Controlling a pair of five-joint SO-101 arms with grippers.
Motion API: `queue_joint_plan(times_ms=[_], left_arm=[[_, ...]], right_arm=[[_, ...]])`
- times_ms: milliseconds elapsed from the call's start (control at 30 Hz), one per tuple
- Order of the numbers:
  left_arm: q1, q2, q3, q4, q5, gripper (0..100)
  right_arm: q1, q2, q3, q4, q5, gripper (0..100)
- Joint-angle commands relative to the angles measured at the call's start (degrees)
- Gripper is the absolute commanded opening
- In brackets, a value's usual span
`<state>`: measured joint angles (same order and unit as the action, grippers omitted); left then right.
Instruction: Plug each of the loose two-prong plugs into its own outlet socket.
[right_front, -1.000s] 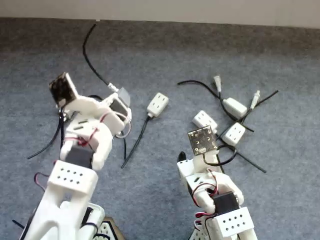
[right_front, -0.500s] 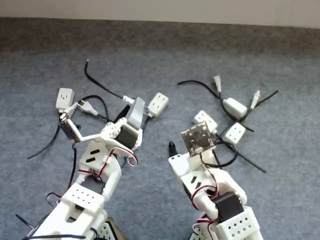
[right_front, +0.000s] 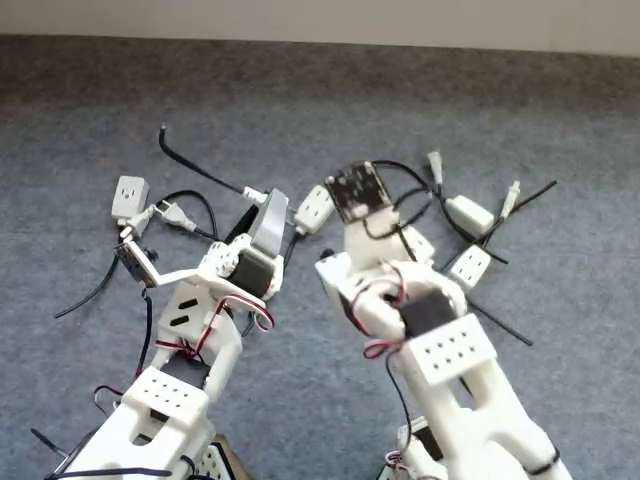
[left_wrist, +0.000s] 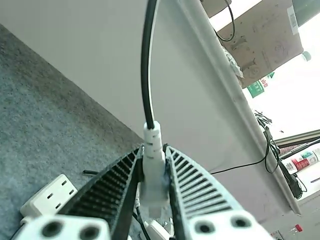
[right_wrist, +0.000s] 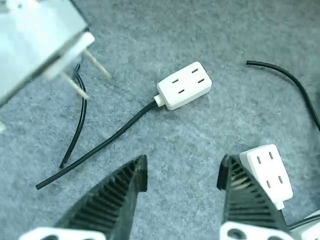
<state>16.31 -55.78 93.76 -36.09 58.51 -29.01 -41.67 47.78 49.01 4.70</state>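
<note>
the felt-covered table is a mottled grey all over, and the wall behind it is a pale off-white. the printed plastic left arm and right arm are both white, with red and black wires looped at the joints. the left arm's jaws are black with a fine ribbed pattern, and the moulded two-prong plug in them is white on a glossy black cord. the right arm's jaws are the same ribbed black. the rectangular outlet socket block is white with dark slots and a black lead.
</note>
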Motion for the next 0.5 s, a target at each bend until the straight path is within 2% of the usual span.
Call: queue_joint_plan(times_ms=[0, 233, 367, 467], left_arm=[[0.13, -1.27, -0.22, -1.41, 0.26, 1], [-0.75, -1.27, -0.22, -1.23, 0.35, 1], [-0.22, -1.27, -0.13, -1.23, 0.35, 1], [0.84, -1.27, 0.75, -1.32, 0.26, 1]], right_arm=[[-0.40, 5.05, -8.22, -0.22, -1.76, 22.8], [-0.31, 10.59, -12.53, -0.40, -2.11, 22.8], [-0.31, 13.32, -14.90, -0.22, 3.78, 22.8], [-0.31, 16.22, -17.27, -0.40, 5.19, 22.8]])
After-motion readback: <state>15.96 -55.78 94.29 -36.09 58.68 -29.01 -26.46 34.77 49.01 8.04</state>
